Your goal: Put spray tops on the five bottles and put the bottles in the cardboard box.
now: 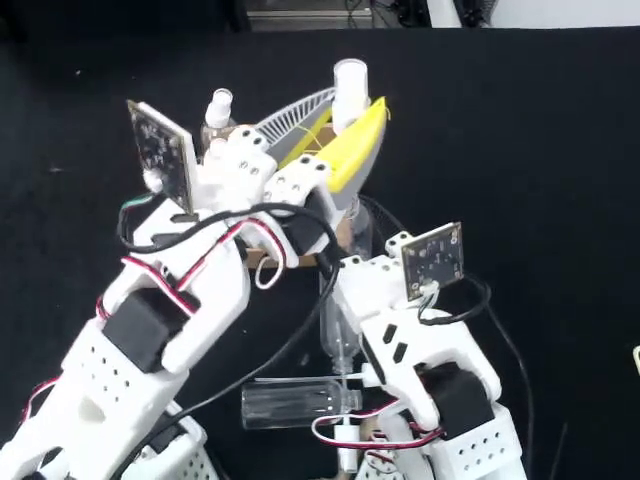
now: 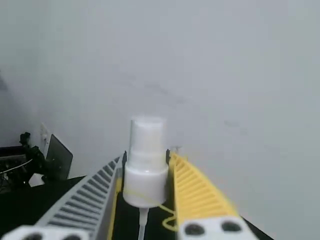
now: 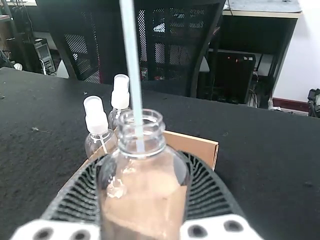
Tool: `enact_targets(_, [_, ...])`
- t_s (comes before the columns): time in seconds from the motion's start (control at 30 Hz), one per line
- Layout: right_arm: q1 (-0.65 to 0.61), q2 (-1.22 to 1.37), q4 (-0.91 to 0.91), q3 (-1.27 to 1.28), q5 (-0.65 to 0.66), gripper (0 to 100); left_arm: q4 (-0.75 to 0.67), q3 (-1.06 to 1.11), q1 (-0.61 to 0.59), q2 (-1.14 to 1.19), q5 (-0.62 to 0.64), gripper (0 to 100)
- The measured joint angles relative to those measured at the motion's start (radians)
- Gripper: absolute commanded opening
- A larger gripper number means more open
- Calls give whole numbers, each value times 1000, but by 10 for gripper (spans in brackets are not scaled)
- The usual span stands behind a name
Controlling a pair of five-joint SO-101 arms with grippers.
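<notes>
A mesh chair (image 3: 170, 45) stands behind the black table (image 1: 560, 150).

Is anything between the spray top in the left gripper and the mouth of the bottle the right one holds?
Nothing visible does. The left gripper holds the spray top above the bottle in the right gripper, and the top's tube runs into the open neck, with only bare tube between them.

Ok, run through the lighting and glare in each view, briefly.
High view: the black table shows hardly any shadows; the clear lying bottle reads mainly by pale highlights. Left wrist view: the white spray top stands against a bright wall, so contrast is low. Right wrist view: even light, with small glints on the glass of the held bottle.
</notes>
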Motion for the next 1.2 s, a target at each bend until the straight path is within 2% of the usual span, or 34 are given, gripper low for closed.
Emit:
enact_targets(0.77, [0, 0, 0, 0, 0, 11, 83, -34, -23, 109, 0, 31])
enact_targets(0.83, [0, 0, 0, 0, 0, 11, 101, -11, -26, 94, 0, 75])
enact_targets(0.97, [0, 0, 0, 0, 0, 11, 114, 91, -31, 54, 0, 290])
enact_targets(1.03, [0, 0, 0, 0, 0, 11, 115, 126, -31, 32, 0, 359])
enact_targets(1.2, [0, 0, 0, 0, 0, 11, 144, 160, -31, -66, 0, 327])
